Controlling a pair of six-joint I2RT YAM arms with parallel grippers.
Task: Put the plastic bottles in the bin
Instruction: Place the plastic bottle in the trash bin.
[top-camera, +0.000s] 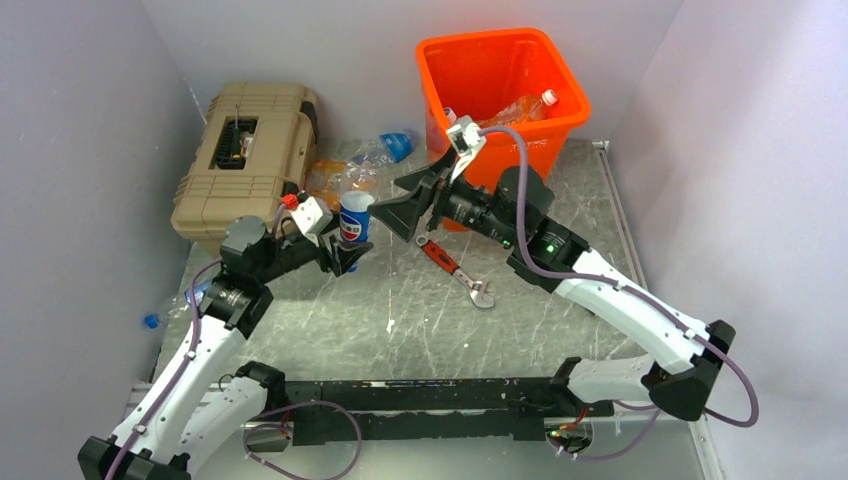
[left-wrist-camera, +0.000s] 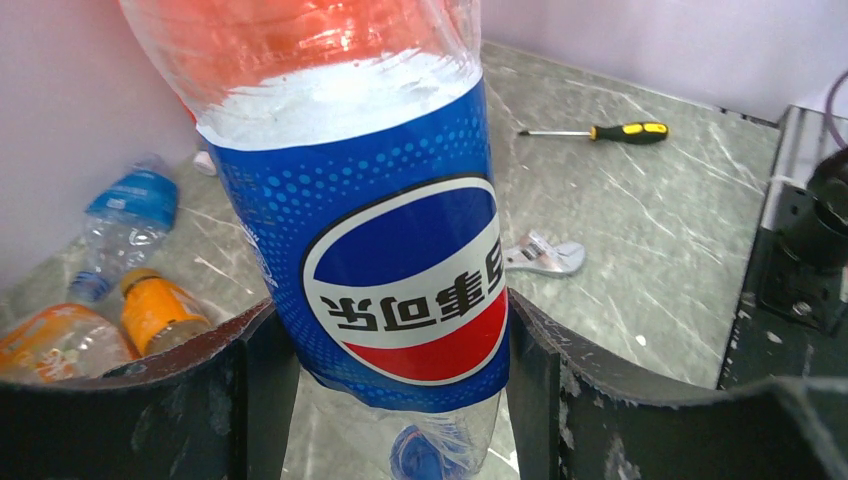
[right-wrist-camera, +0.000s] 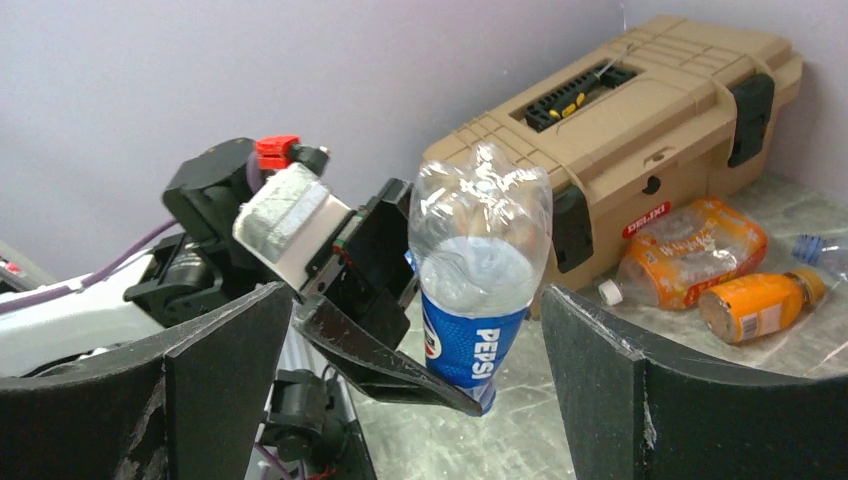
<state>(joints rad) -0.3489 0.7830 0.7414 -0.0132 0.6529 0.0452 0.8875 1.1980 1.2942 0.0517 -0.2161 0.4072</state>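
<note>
Holding: your left gripper (left-wrist-camera: 400, 400) has both fingers pressed against the sides of a cola bottle (left-wrist-camera: 400, 280). The jaws stand partway apart because the bottle fills the gap.
Bottle attitude: it sits upright in the grip with its base up and its blue cap down. In the right wrist view it looks lifted off the table (top-camera: 330, 320), though you cannot be sure of that from above.
Bottle position: it is over the middle-left of the table, in front of the toolbox (top-camera: 245, 150) and well apart from the bin (top-camera: 540, 140).
Other arm: your right gripper (top-camera: 392, 205) is spread wide with nothing in it. It faces the cola bottle from the bin side, near it but not touching.
Bin: it is orange and stands at the far right corner. A clear bottle (top-camera: 525, 108) lies inside, leaning against the wall.
Loose bottles: a blue-labelled bottle (top-camera: 390, 147) and some orange bottles (top-camera: 335, 180) lie between the toolbox and the bin. A stray bottle (top-camera: 175, 305) lies at the left edge, beside your left arm.
Tools: a red-handled wrench (top-camera: 455, 270) lies under your right arm. A screwdriver (left-wrist-camera: 600, 131) with a yellow and black grip lies on the table farther off.
</note>
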